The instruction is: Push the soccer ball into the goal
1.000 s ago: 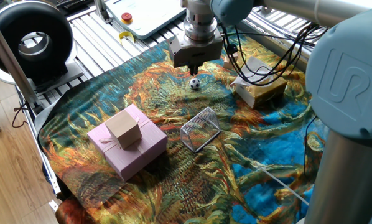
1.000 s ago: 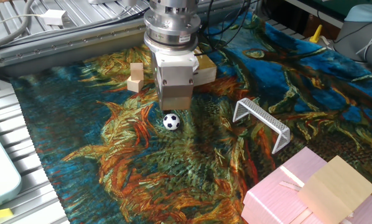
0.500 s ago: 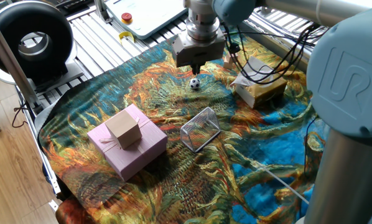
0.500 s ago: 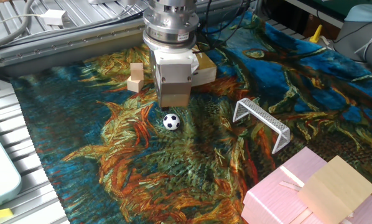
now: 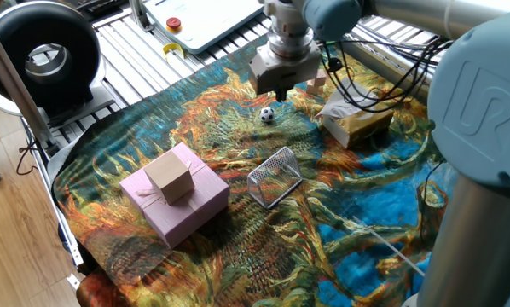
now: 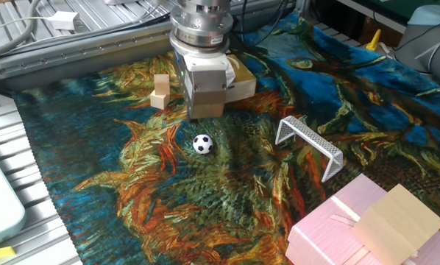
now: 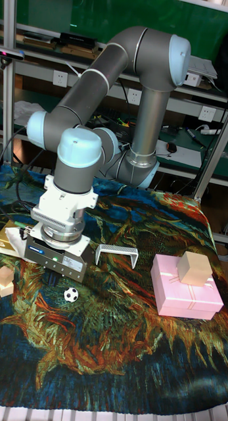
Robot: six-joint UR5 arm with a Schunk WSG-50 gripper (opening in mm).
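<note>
From one fixed view, the gripper (image 5: pixel 278 92) has moved slightly sideways from the ball (image 5: pixel 267 114), which did not roll; it lies on the cloth (image 5: pixel 136 136) apart from the goal (image 5: pixel 274 176).

From the other fixed view, the gripper (image 6: pixel 204 110) now hangs behind the ball (image 6: pixel 201 143), with the goal (image 6: pixel 309 146) well to the side. The jaws stand almost shut.

From the tall view, the ball (image 7: pixel 71 295) sits just below the gripper (image 7: pixel 50 281), the goal (image 7: pixel 117 254) nearby. I think the push is not started yet.
</note>
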